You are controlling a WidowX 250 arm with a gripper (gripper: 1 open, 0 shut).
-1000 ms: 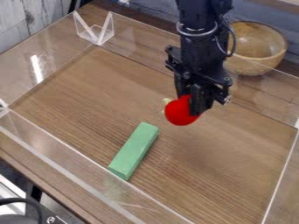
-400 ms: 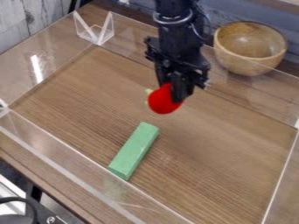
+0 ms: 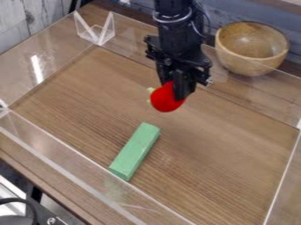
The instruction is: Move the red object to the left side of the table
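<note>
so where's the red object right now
In the camera view the red object sits mid-table, clamped in the gripper, above the green block and left of the wooden bowl.

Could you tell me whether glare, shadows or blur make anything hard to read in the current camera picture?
In the camera view, the clear acrylic walls catch pale glare along their edges; the table is evenly lit with only soft shadows; the gripper and the red object are slightly soft but readable; the green block is clear.
</note>
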